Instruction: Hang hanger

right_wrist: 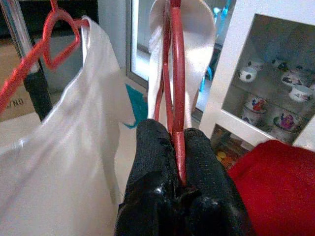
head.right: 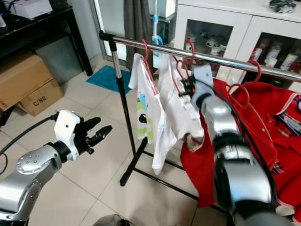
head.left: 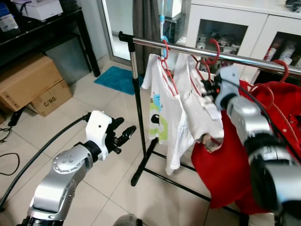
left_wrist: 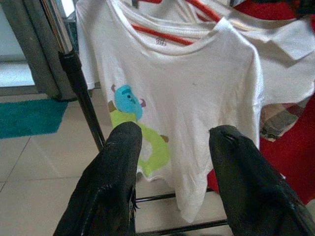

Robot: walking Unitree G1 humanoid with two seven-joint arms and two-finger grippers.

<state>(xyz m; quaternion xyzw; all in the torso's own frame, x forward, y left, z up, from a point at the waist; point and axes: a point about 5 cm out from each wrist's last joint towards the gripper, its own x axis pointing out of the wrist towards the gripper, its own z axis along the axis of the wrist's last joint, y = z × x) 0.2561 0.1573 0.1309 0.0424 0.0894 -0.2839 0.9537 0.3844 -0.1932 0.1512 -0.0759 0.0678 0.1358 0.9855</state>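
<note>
A chrome clothes rail (head.left: 188, 49) crosses in front of me. My right gripper (head.left: 207, 87) is raised just under it and shut on the neck of a red hanger (right_wrist: 176, 93) that carries a white shirt (head.left: 201, 106). That hanger's hook (head.left: 215, 48) curls over the rail. To its left hangs a white T-shirt with a blue and green cartoon print (head.left: 162, 109) on another red hanger (right_wrist: 53, 30). My left gripper (head.left: 123, 137) is open and low, left of the rack post, with the printed T-shirt (left_wrist: 192, 93) beyond its fingers (left_wrist: 120, 172).
A red garment (head.left: 275, 117) hangs on the rail to the right. The rack's black post and floor bars (head.left: 141, 172) stand between my arms. Cardboard boxes (head.left: 28, 84) sit under a black table at left, a teal mat (head.left: 117, 79) lies behind, and a white glass-door cabinet (head.left: 235, 26) stands behind the rail.
</note>
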